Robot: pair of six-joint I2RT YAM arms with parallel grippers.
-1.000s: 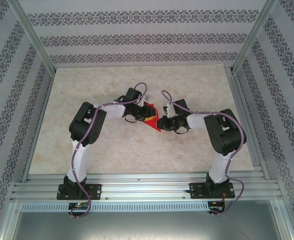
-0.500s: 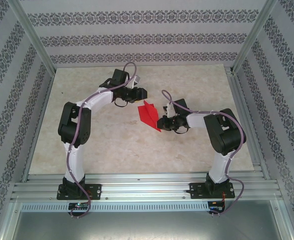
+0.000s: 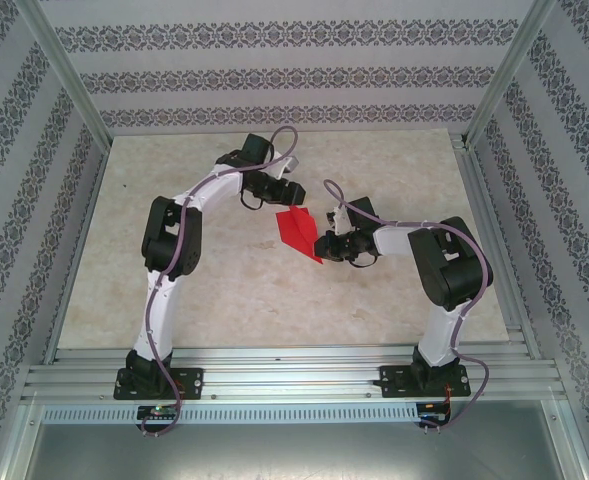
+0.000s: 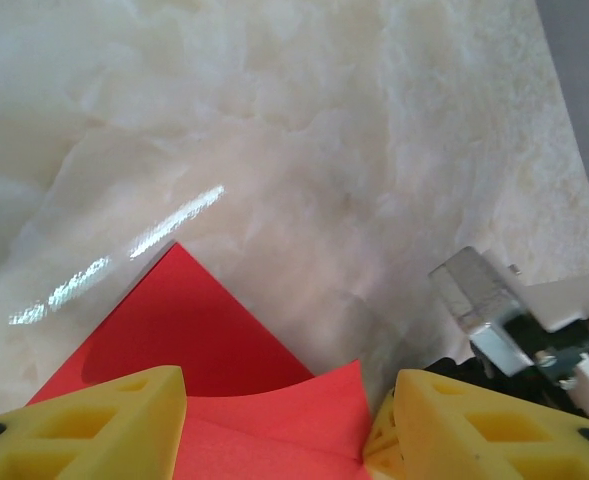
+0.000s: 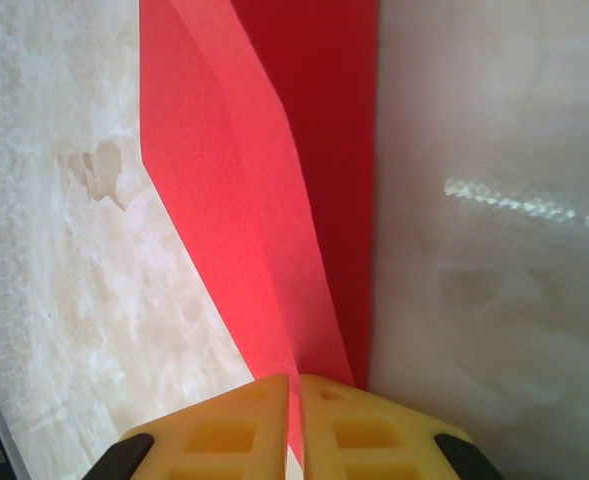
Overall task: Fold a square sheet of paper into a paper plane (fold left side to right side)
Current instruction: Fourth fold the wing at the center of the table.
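The red sheet of paper (image 3: 297, 231) lies mid-table, folded into a pointed shape with layered flaps. My right gripper (image 3: 321, 245) is shut on its right edge; in the right wrist view the yellow fingertips (image 5: 264, 415) pinch a raised flap of the paper (image 5: 244, 160) between them, at the gripper's (image 5: 300, 400) closed tips. My left gripper (image 3: 288, 194) hangs open just beyond the paper's far end. In the left wrist view its yellow fingers (image 4: 104, 425) stand wide apart, the gripper (image 4: 279, 430) over the paper's far corner (image 4: 194, 320), which curls up slightly.
The table is a pale marbled surface (image 3: 374, 160) framed by aluminium rails and patterned walls. Part of the right arm's wrist (image 4: 534, 330) shows at the right of the left wrist view, close to the left gripper.
A second ago my left gripper sat on the paper; it has since lifted up and moved a little toward the paper's far end. The right gripper has kept its hold.
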